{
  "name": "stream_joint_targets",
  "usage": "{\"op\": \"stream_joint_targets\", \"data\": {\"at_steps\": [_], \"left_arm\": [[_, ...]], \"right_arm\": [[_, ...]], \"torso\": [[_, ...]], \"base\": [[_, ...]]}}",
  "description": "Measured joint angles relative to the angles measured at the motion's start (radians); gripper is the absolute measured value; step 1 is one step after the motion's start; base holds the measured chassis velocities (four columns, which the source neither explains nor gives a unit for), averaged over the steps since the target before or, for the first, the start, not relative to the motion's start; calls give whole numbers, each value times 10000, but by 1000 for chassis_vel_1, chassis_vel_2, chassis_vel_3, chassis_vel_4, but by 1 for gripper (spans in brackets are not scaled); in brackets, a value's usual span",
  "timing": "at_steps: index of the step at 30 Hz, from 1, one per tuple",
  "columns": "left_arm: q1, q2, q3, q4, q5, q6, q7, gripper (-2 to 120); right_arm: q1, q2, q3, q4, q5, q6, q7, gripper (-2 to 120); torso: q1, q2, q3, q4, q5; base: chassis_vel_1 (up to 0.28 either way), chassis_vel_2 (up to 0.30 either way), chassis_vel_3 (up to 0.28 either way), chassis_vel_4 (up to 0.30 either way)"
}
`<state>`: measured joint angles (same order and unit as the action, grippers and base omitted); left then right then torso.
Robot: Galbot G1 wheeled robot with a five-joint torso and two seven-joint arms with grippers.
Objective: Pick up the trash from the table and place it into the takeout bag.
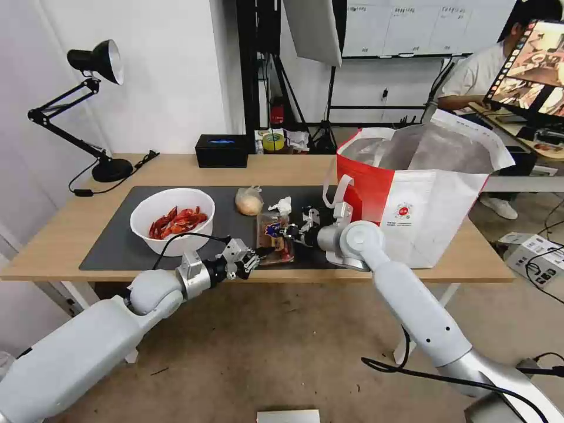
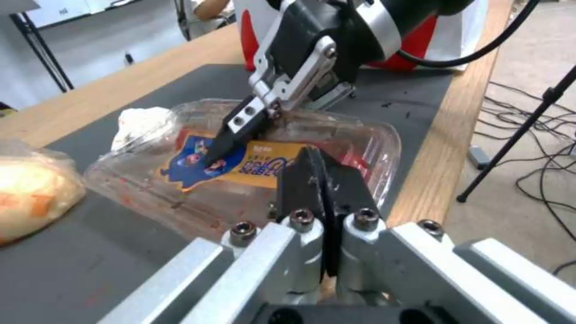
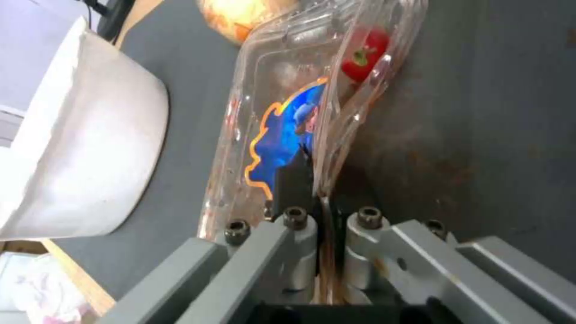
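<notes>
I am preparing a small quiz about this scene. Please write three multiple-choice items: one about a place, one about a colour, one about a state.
1. Where does the white bowl stand?
A. on the dark mat
B. inside the bag
C. on the floor

2. What colour are the shells in the bowl?
A. green
B. red
C. blue

3. What is the right gripper doing?
A. hanging open above the lamp
B. shut on the plastic tray
C. holding the bowl

Answers: 1 A, the bowl sits on the mat; 2 B, the shells look red; 3 B, its fingers pinch the tray's edge.
</notes>
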<state>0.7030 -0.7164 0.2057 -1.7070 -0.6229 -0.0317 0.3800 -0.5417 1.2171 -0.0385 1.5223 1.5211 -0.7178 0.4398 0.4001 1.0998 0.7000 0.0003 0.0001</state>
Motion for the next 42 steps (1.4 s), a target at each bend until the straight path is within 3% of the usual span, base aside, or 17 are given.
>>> {"op": "stream_joint_targets", "data": {"at_steps": [14, 22, 25, 30, 42], "left_arm": [[666, 128, -626, -231, -171, 27, -6, 0], [2010, 527, -2050, -676, -181, -122, 83, 0], [3175, 705, -3164, -1023, -163, -341, 112, 0], [3815, 715, -3604, -1209, -134, -527, 123, 0], [5559, -43, -5527, -1847, 78, -835, -281, 0]], "right_arm": [[-14, -40, -15, 67, -16, 8, -53, 0], [-57, -31, 9, 198, -18, 12, -94, 0], [-129, -37, 52, 330, 3, 15, -112, 0], [-335, -117, 211, 546, 39, 20, -116, 0], [-612, -418, 869, 1563, 387, 259, -382, 0]], "torso": [[0, 1, 0, -4, -2], [-1, 1, 0, -3, -2], [-1, 1, 0, -1, -3], [-2, 1, 0, 0, -2], [-2, 2, -1, -4, 0]], "base": [[0, 0, 0, 0], [0, 0, 0, 0], [0, 0, 0, 0], [0, 0, 0, 0], [0, 0, 0, 0]]}}
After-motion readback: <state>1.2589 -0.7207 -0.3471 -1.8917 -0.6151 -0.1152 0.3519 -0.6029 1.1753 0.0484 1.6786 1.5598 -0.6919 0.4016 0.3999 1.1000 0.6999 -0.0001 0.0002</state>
